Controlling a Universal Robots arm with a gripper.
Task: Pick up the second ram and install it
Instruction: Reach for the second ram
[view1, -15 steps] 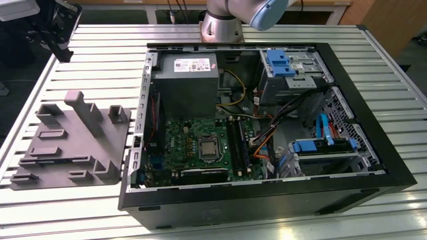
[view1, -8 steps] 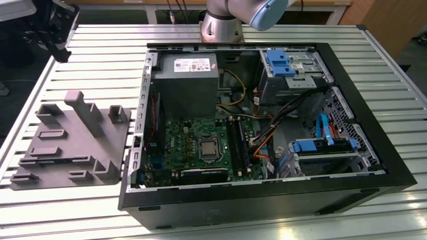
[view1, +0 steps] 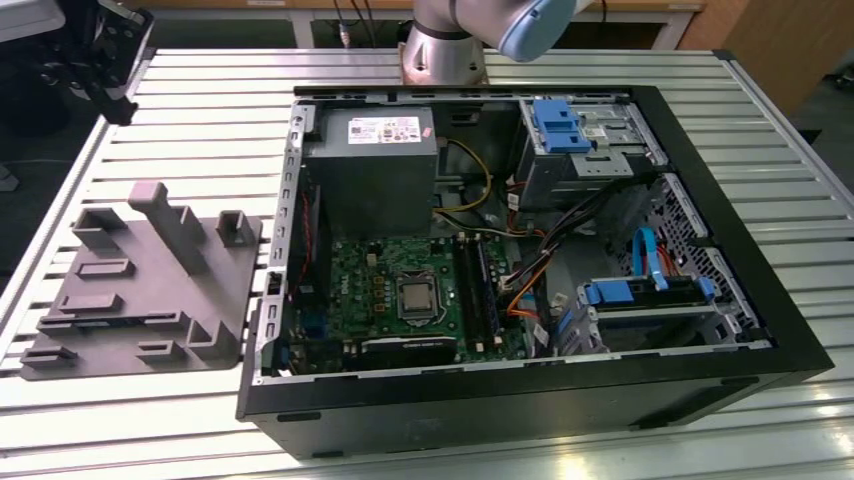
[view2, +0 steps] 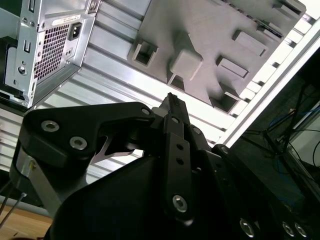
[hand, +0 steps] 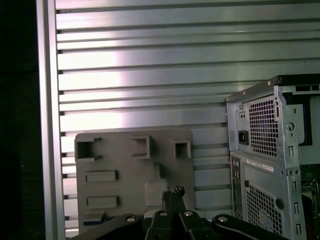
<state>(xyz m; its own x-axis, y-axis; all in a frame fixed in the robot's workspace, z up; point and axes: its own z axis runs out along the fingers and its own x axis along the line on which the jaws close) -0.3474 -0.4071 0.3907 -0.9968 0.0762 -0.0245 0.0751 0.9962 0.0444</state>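
Observation:
My gripper is shut with nothing between its fingers, and its black fingertips meet in both wrist views. It hangs high over the table's far corner at the exterior view's left, well away from the open computer case. The green motherboard lies inside the case, with its long black slots beside the processor. The second ram stands in the long slot of the grey holder tray, which sits below the gripper.
The case holds a grey power supply, blue drive brackets, and orange and yellow cables. The arm's base stands behind the case. Slatted metal table surrounds case and tray; its edge drops off beyond the tray.

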